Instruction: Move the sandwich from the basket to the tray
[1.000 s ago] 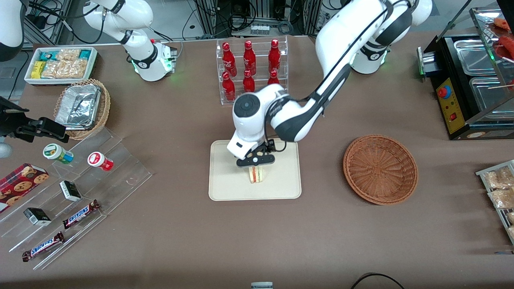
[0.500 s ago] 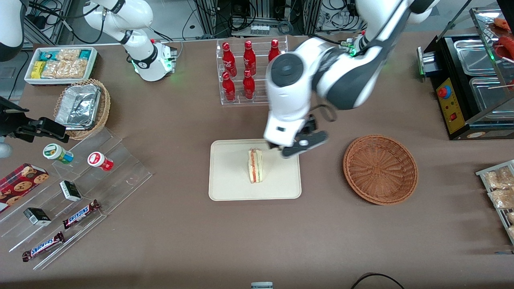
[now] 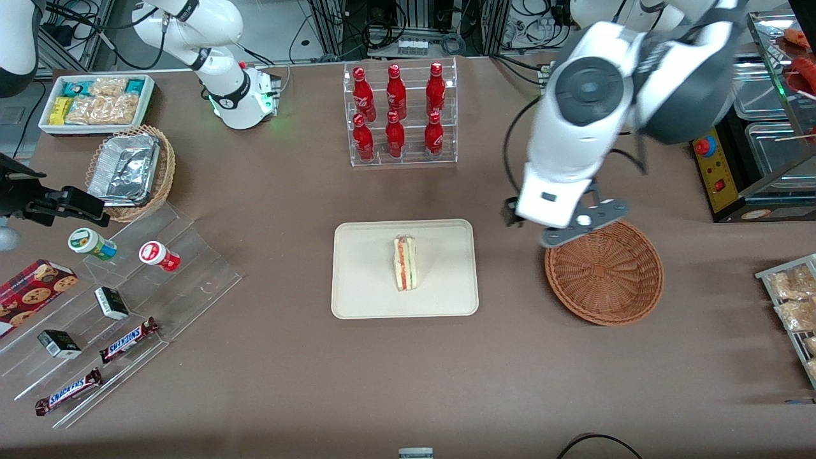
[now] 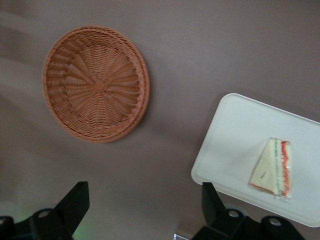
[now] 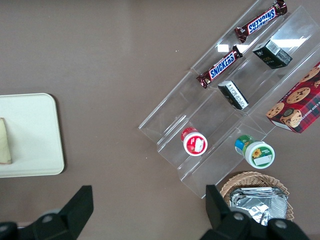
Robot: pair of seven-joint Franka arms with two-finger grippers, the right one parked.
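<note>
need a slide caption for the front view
Sandwich lies on the tray; open pincer hangs above the empty basket's rim.

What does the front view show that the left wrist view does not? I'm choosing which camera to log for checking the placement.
Of the two, only the front view shows the red bottles in their rack, the snack shelf, the foil-container basket and the whole end effector above the basket's rim. The left wrist view shows the open fingers from above. Both show the empty basket, the tray and the sandwich lying on it.
</note>
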